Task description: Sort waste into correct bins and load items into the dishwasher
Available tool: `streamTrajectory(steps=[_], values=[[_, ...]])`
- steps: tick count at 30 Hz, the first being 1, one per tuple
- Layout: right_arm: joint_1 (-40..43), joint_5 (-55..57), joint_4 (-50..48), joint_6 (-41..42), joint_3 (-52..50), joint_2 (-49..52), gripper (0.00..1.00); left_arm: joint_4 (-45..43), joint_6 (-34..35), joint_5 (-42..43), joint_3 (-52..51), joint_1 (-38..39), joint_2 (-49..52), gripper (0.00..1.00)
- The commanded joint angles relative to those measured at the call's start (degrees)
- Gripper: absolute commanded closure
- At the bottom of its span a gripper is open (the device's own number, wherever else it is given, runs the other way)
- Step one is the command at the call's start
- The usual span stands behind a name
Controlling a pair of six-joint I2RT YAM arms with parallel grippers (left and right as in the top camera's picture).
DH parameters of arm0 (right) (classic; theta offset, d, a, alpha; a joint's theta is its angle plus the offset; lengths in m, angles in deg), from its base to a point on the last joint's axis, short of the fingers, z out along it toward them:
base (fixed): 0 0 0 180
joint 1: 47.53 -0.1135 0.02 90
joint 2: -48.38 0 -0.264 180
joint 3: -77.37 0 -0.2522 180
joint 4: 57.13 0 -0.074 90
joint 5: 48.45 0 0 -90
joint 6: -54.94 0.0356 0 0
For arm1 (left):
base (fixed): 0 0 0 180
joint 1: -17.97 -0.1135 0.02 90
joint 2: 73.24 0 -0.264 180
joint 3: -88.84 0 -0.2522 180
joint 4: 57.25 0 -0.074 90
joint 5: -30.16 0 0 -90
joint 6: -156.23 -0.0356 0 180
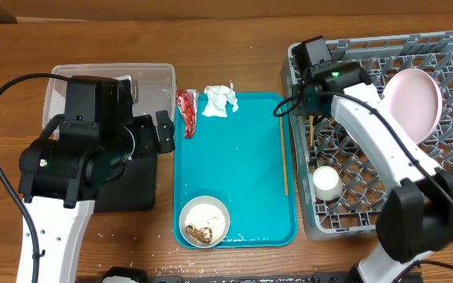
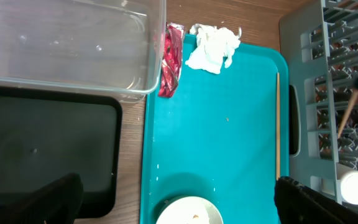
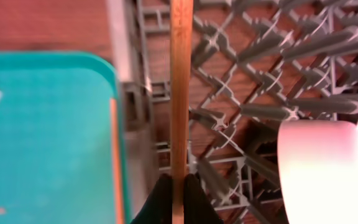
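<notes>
**Right arm: chopstick in hand over the rack, drop pending**

Right gripper [image 3: 178, 190] is pinched shut on one chopstick [image 3: 180, 74]. The stick's long axis runs 12–6 in the overhead view. It hangs over the dish rack [image 1: 439, 41], just inside the rack's 9 o'clock wall, with lattice floor and pegs directly under it. My read is that the next move is straight down and release. The risk is the thin stick slipping through a lattice gap or snagging on a peg.

The second chopstick [image 1: 284, 157] lies on the teal tray [image 1: 242, 173] along its 3 o'clock edge, also 12–6. It is at roughly 7 o'clock from the right gripper, so the right arm is the nearer one.

Left gripper [image 2: 176, 210] is spread wide, holding nothing, above the black tray.

Containers:
- Rack: pink plate [image 1: 415, 102] at 2 o'clock, white cup [image 1: 326, 182] at 7 o'clock.
- Teal tray: napkin [image 1: 219, 101] at 12, white bowl [image 1: 204, 222] with food scraps at 7.
- Red wrapper [image 1: 187, 112] sits at the tray's 11 o'clock rim, just beside the clear tub [image 1: 156, 79].
- Nothing visible in the tub or the black tray [image 1: 132, 192], though the tray is partly hidden by the left arm.
</notes>
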Motion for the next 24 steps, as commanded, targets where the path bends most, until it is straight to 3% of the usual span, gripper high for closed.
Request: streamTrajectory(steps=[1,2,4,6,10,15,24], values=[[0.8,1.3,-0.2,-2.2,-0.2,0.1,0.96,-0.1,0.4,-0.6,0.7,-0.1,0.1,0.0],[0.8,1.3,0.1,-2.2,-0.2,-0.1,0.96,-0.1,0.4,-0.6,0.7,-0.1,0.1,0.0],[0.3,1.0,1.4,-2.1,0.0,-0.8,0.71,-0.1,0.4,-0.6,0.7,-0.1,0.1,0.0],[-0.9,-1.0,2.6,-2.1,0.2,-1.8,0.62,-0.1,0.4,-0.6,0.7,-0.1,0.1,0.0],[-5.5,-6.9,4.3,-1.9,0.1,-3.5,0.56,-0.1,0.4,-0.6,0.7,-0.1,0.1,0.0],[-13.1,-9.1,2.8,1.4,-1.7,-2.9,0.57,-0.1,0.4,-0.6,0.7,-0.1,0.1,0.0],[-15.9,2.6,-10.4,7.7,-15.4,-1.9,0.56,-0.1,0.4,-0.6,0.7,-0.1,0.1,0.0]])
